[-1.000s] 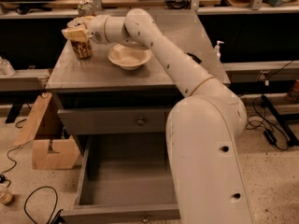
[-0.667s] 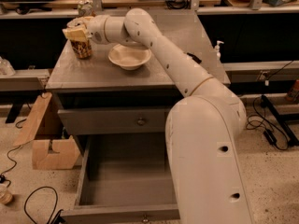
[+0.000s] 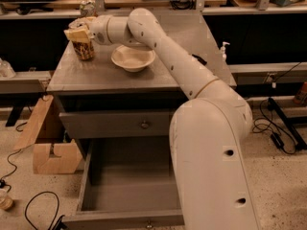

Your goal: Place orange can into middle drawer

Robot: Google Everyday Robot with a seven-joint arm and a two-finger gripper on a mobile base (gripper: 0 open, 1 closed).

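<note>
Nearest me, the middle drawer is pulled wide open, nothing inside. Above it the top drawer is shut. On the cabinet top, a white bowl sits approx. centre. Just left of it, at the far-left corner, the orange can stands upright w/ the gripper clamped round its top.

Gripper is sitting over the top of the orange can at the back-left corner of the surface. Bowl is crowding it just to the right, and another can is standing behind. Front-left of the surface is lying open. Middle drawer is hanging pulled out below, with left and centre reachable from above. Robot's own arm is blocking the drawer's right side. Closed upper drawer is sitting above its rear edge.
</note>
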